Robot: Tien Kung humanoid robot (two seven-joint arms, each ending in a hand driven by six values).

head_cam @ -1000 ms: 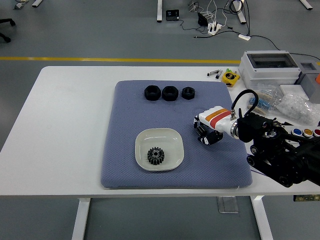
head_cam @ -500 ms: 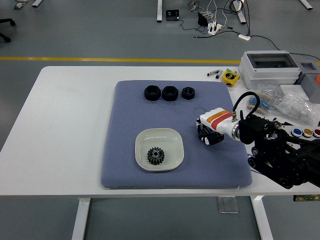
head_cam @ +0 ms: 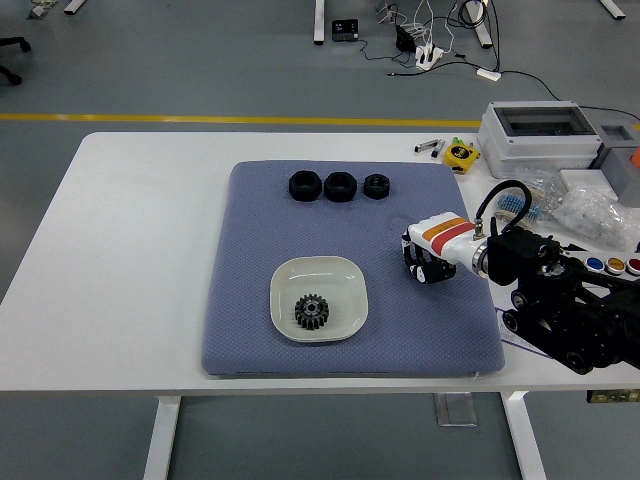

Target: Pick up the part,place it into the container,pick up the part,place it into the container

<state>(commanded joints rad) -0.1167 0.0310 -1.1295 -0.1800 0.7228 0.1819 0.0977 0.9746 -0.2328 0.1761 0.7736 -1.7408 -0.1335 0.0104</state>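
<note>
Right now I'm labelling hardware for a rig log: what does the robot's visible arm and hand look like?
Only the right arm shows: a bulky black jointed arm with a looping black cable, ending in a white-shelled hand with orange and red stripes and dark fingers.

My right hand (head_cam: 428, 262) hovers over the right side of the blue-grey mat (head_cam: 240, 330), fingers curled around a black gear. To its left on the mat sits the white dish (head_cam: 345, 275), with one black gear (head_cam: 312, 312) lying inside it. Three black ring-shaped parts (head_cam: 339, 186) stand in a row near the mat's far edge, well apart from my hand. A grey box (head_cam: 540, 133) and a yellow tape measure (head_cam: 461, 155) rest on the white table (head_cam: 130, 230) at the far right.
</note>
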